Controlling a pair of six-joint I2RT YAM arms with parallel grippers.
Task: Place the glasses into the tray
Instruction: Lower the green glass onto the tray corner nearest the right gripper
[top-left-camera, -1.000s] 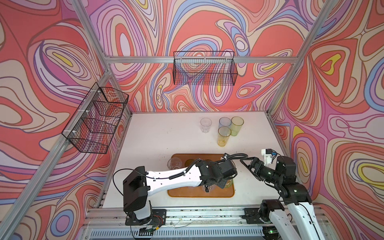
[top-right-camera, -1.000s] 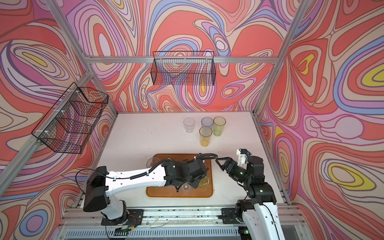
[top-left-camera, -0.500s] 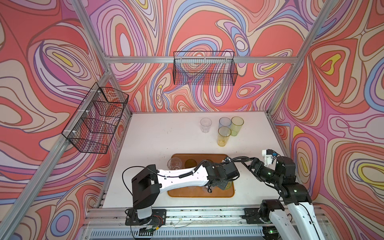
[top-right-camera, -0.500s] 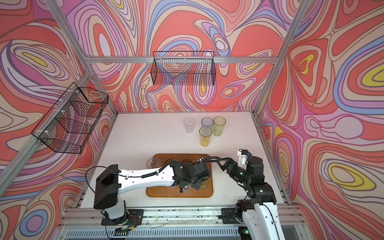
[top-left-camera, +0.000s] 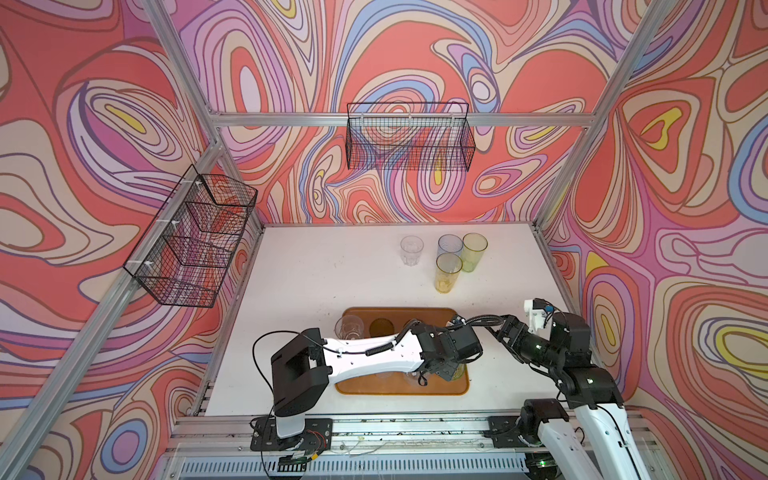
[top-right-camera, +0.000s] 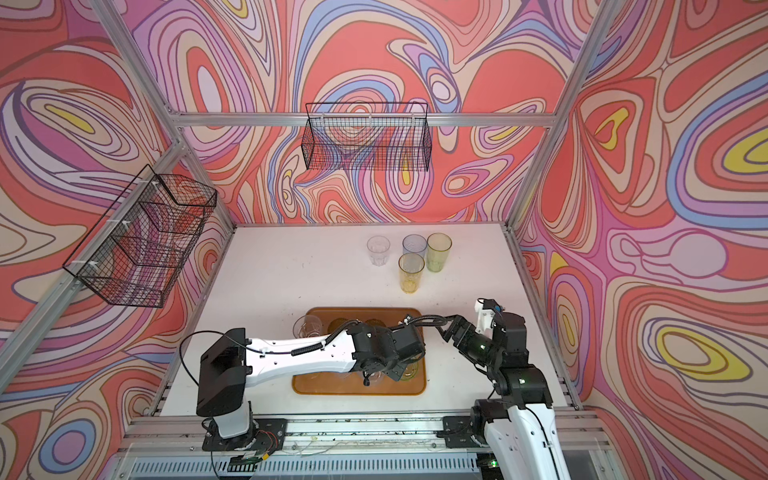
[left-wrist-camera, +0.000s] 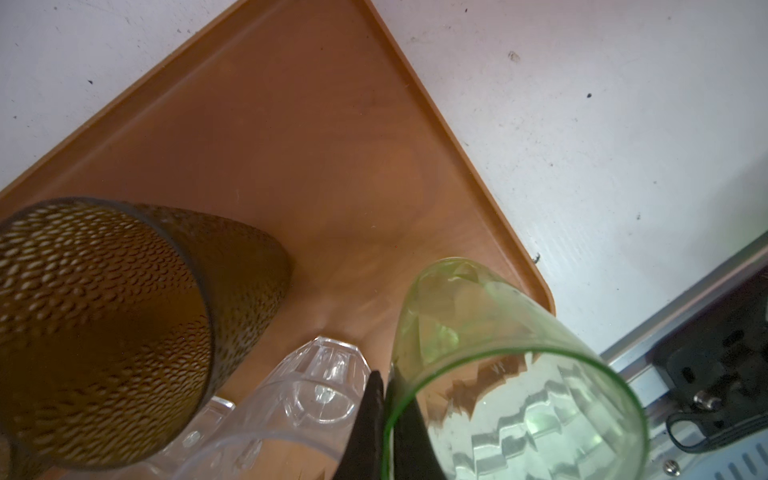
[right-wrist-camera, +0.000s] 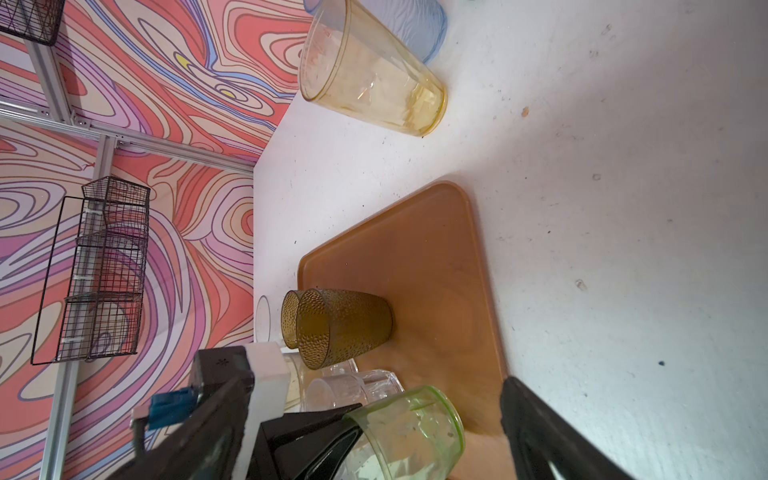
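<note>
Since the rim looked the only free hold in that crowd, my left jaws pinched the green glass (left-wrist-camera: 515, 374) by its wall, at the tray's (left-wrist-camera: 291, 145) near right corner beside a clear glass (left-wrist-camera: 316, 386). My right jaws hung spread and empty. Over the last second my left arm (top-left-camera: 374, 357) had edged rightward; four glasses (top-left-camera: 449, 270) waited on the counter (top-left-camera: 324, 270).

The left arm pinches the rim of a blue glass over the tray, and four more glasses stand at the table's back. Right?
Not quite. The left wrist view shows the left gripper pinching a green glass, not a blue one. The rest holds: it is over the tray, and the clear, grey-blue, yellow-green and yellow glasses stand at the back of the table.
</note>
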